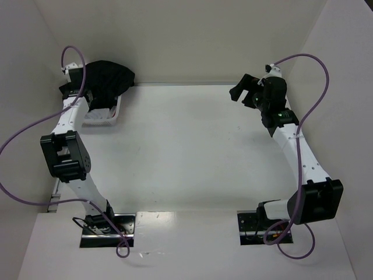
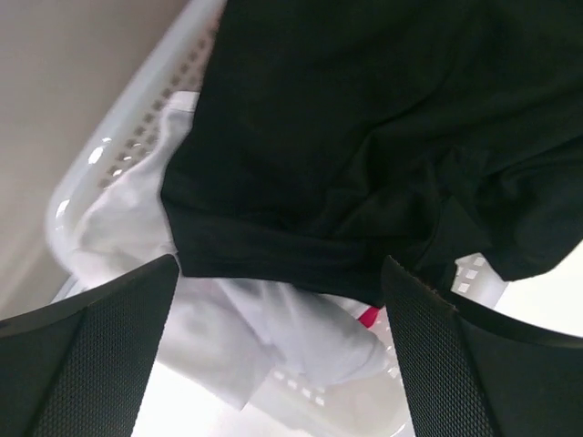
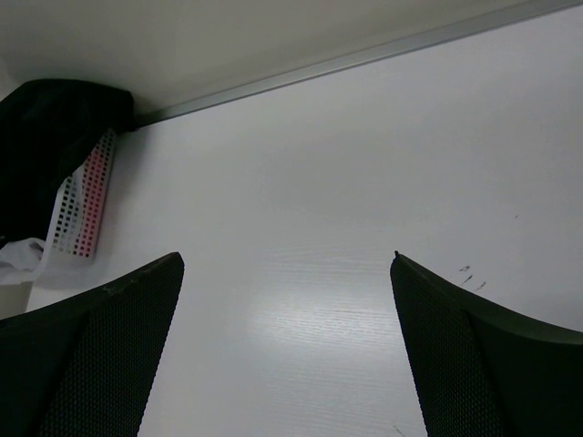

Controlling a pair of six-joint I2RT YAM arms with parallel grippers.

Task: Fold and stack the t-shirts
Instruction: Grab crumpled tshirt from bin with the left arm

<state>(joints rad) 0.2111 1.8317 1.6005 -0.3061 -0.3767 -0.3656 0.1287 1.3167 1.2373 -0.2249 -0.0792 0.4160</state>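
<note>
A large black t-shirt [image 1: 109,79] is heaped over a white basket [image 1: 108,118] at the table's far left corner. In the left wrist view the black t-shirt [image 2: 364,137] drapes over a white t-shirt [image 2: 273,332], and a sliver of red cloth [image 2: 369,317] peeks out beneath it. My left gripper [image 2: 280,264] hovers open just in front of the black hem, holding nothing. My right gripper [image 1: 242,87] hangs open in the air at the far right, away from the shirts. The right wrist view shows only bare table between its fingers [image 3: 100,355].
The basket [image 3: 77,214] stands against the back wall, and red shows through its perforated side. White walls close in the table at the back and on both sides. The wide white tabletop [image 1: 186,151] lies between the two arms.
</note>
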